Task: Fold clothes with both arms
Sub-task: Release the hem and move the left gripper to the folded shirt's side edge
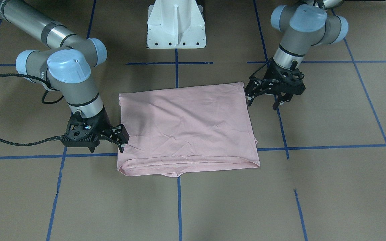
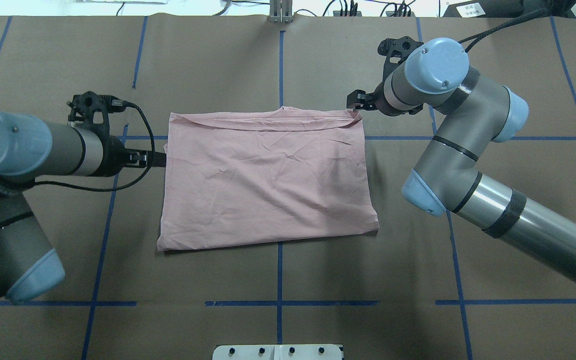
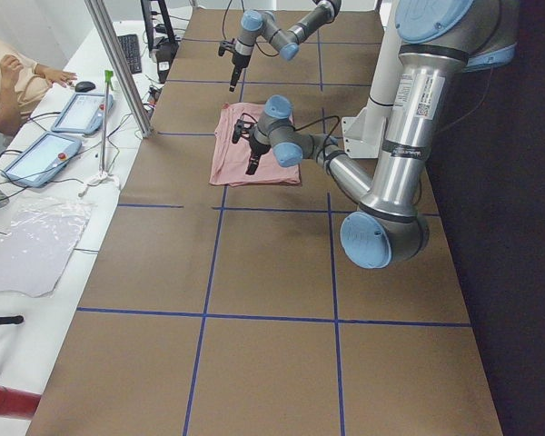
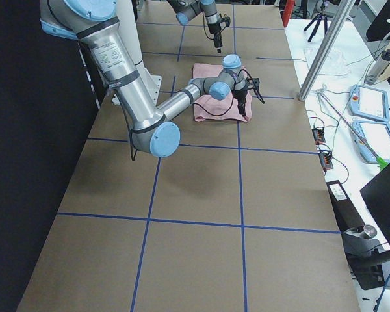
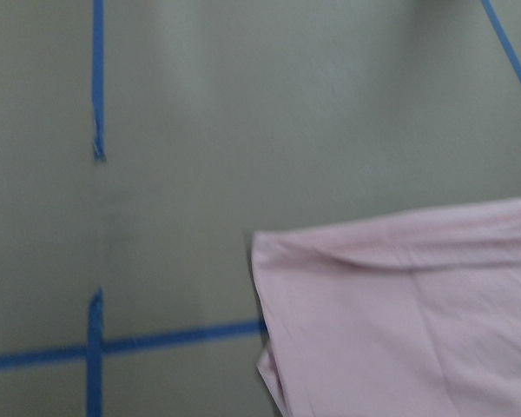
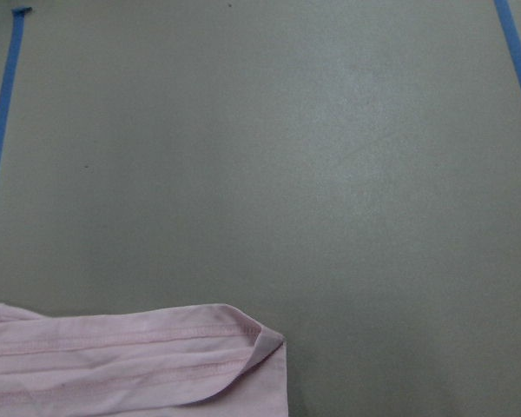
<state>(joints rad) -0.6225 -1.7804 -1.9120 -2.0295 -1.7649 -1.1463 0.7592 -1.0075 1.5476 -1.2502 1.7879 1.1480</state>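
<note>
A: Left wrist view is blurred throughout. The T-shirt (image 5: 391,321) corner and the blue tape (image 5: 169,338) are soft-edged, and the shirt is cut off at the right and bottom edges.
B: Right gripper (image 1: 122,142)?
A: In the front view its fingers are well apart, so the gap is wide open. Overhead, its own wrist joint covers most of it. In the side views it is too small to judge.
B: Pedestal (image 1: 176,30)?
A: The front view's edge cuts off its top. The shirt's lower layers are hidden under the top one.
</note>
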